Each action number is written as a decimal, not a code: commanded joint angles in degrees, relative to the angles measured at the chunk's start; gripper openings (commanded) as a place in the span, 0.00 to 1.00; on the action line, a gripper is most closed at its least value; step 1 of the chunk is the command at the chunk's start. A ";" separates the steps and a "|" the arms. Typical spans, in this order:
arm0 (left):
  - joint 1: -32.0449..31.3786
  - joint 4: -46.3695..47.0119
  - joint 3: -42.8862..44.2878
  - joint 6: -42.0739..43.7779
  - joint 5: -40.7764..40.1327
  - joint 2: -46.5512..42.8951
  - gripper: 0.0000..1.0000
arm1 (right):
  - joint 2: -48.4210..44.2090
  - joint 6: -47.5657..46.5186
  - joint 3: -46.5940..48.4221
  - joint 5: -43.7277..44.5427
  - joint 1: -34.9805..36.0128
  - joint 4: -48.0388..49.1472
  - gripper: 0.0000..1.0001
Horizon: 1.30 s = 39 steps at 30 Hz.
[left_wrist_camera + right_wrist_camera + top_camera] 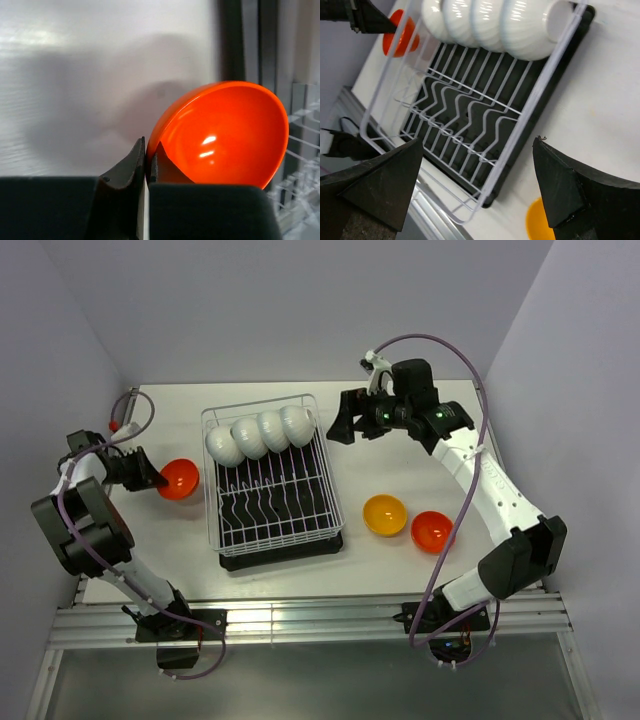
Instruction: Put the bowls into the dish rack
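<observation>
Left gripper (152,478) is clamping a red bowl (181,479) by its rim — just left of the rack (280,505). Right gripper (336,428) is hanging wide open — empty. Four white bowls (258,436) are sitting at the rack's far end.

Table as I view it from above: a white table (380,465) carrying a black drip tray (282,558) at centre, with the white wire dish rack (300,490) seated on the tray. Right of the rack, a yellow-orange bowl (385,515) and a red-orange bowl (432,531) stand upright side by side.
</observation>
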 commanded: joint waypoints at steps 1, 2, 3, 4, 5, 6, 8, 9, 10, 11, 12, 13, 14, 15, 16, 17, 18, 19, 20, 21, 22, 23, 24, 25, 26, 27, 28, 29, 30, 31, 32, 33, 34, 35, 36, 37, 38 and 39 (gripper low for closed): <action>0.43 -1.95 4.04 -0.73 14.54 -8.98 0.00 | 0.41 4.68 4.17 -4.07 1.66 5.31 0.96; 0.43 -3.09 4.49 -0.82 19.61 -10.13 0.00 | 0.41 5.31 4.53 -4.94 2.36 6.18 0.96; 0.43 -3.62 5.10 -1.16 22.62 -11.97 0.00 | 0.41 5.92 5.06 -5.21 2.80 6.63 0.97; 0.34 -4.15 6.32 -1.69 24.82 -12.68 0.00 | 0.15 6.62 5.93 -5.47 3.24 7.07 0.98; 0.26 -4.94 7.03 -2.48 26.67 -13.91 0.00 | -0.11 6.54 6.38 -5.39 4.38 8.29 0.99; 0.17 -5.81 8.52 -3.53 30.52 -14.27 0.00 | -0.73 5.67 6.55 -5.04 5.09 9.08 1.00; -0.27 -9.40 10.20 -3.54 32.75 -15.14 0.00 | -3.80 -0.72 5.51 -2.50 8.24 11.97 1.00; -1.32 -10.56 11.25 -3.37 33.97 -15.50 0.00 | -4.85 -3.97 4.98 2.91 9.65 12.60 1.00; -2.02 -11.61 11.52 -3.19 34.60 -15.94 0.00 | -5.65 -11.31 4.36 5.40 11.32 12.96 1.00; -2.64 -12.67 11.61 -3.02 35.12 -16.38 0.00 | -6.09 -14.34 4.88 7.07 12.90 12.09 1.00; -4.21 -13.72 11.52 -3.54 35.39 -17.25 0.00 | -5.66 -16.72 5.67 9.53 15.00 10.95 1.00; -5.36 -14.17 11.35 -3.98 35.48 -17.61 0.00 | -5.57 -21.10 6.46 10.25 15.55 10.24 1.00; -6.33 -14.43 11.26 -4.33 35.39 -18.22 0.00 | -5.65 -23.32 6.38 10.69 15.73 9.71 1.00; -8.69 -14.87 11.17 -5.03 35.65 -18.57 0.00 | -5.39 -25.69 6.38 10.87 15.90 9.01 1.00; -10.01 -15.83 11.00 -5.12 35.83 -18.58 0.00 | -5.39 -30.41 6.47 11.39 15.90 8.31 1.00; -11.33 -16.45 11.00 -5.12 35.57 -18.93 0.00 | -5.39 -32.89 6.38 11.48 15.90 6.82 1.00; -14.30 -16.89 10.65 -5.99 35.31 -18.93 0.00 | -6.00 -35.36 5.95 11.66 15.90 6.20 1.00; -15.90 -17.25 10.38 -6.35 35.30 -19.10 0.00 | -6.44 -40.34 5.24 11.40 15.90 4.89 1.00; -17.48 -16.99 10.03 -6.96 35.30 -19.54 0.00 | -7.23 -42.74 4.89 10.79 15.90 4.35 1.00; -20.37 -16.46 9.16 -9.06 35.30 -19.72 0.00 | -9.15 -44.94 4.36 9.48 15.90 4.09 1.00; -21.88 -15.94 8.80 -10.04 35.04 -19.81 0.00 | -10.56 -48.96 2.62 8.16 15.90 4.08 1.00; -23.20 -16.28 8.54 -10.57 35.22 -19.98 0.00 | -11.79 -51.18 1.56 4.75 15.90 4.34 1.00; -25.73 -16.72 8.19 -10.49 35.56 -19.98 0.00 | -13.46 -53.46 -0.02 2.72 15.90 5.48 1.00; -26.98 -18.55 8.01 -10.31 36.09 -19.72 0.00 | -17.74 -57.75 -4.30 1.04 15.90 9.32 1.00; -28.03 -19.87 7.83 -8.74 37.75 -19.11 0.00 | -19.61 -59.88 -6.52 -2.28 16.08 11.18 1.00; -29.09 -22.06 7.83 -7.25 38.46 -18.67 0.00 | -21.72 -62.51 -8.54 -3.36 16.52 12.51 1.00; -31.10 -24.35 8.09 -5.49 39.16 -18.23 0.00 | -24.09 -67.32 -11.35 -4.15 17.22 13.56 1.00; -31.90 -29.33 8.27 -1.65 39.96 -17.09 0.00 | -24.89 -69.46 -12.16 -5.12 19.22 13.58 1.00; -33.13 -32.07 9.05 0.83 41.62 -16.39 0.00 | -25.34 -72.53 -12.51 -5.82 20.46 12.97 1.00; -33.58 -34.63 9.50 3.38 42.59 -15.77 0.00 | -25.52 -73.86 -12.43 -6.18 21.43 10.87 1.00; -33.84 -37.52 9.94 7.84 43.47 -14.29 0.00 | -25.69 -74.83 -12.34 -6.35 23.53 9.98 1.00; -34.11 -42.60 10.55 10.41 45.57 -13.49 0.00 | -25.87 -75.80 -12.60 -6.18 24.68 9.45 1.00; -34.11 -42.91 10.38 11.04 46.11 -13.04 0.00 | -26.22 -77.29 -13.65 -5.92 25.65 9.88 1.00; -34.20 -43.00 10.29 11.14 46.20 -12.95 0.00 | -26.92 -78.09 -14.44 -5.39 27.84 10.41 1.00; -34.20 -42.91 10.38 11.40 45.77 -13.13 0.00 | -27.10 -80.36 -15.84 -3.82 29.16 10.85 1.00; -34.37 -42.83 10.12 11.40 45.76 -13.22 0.00 | -27.19 -81.86 -16.38 -2.59 30.39 10.59 1.00; -34.46 -42.65 9.68 10.70 45.94 -13.39 0.00 | -27.10 -83.09 -16.73 -1.53 31.71 10.24 1.00; -34.90 -42.21 8.72 10.09 46.03 -13.57 0.00 | -26.58 -84.76 -16.91 -0.65 33.99 9.89 1.00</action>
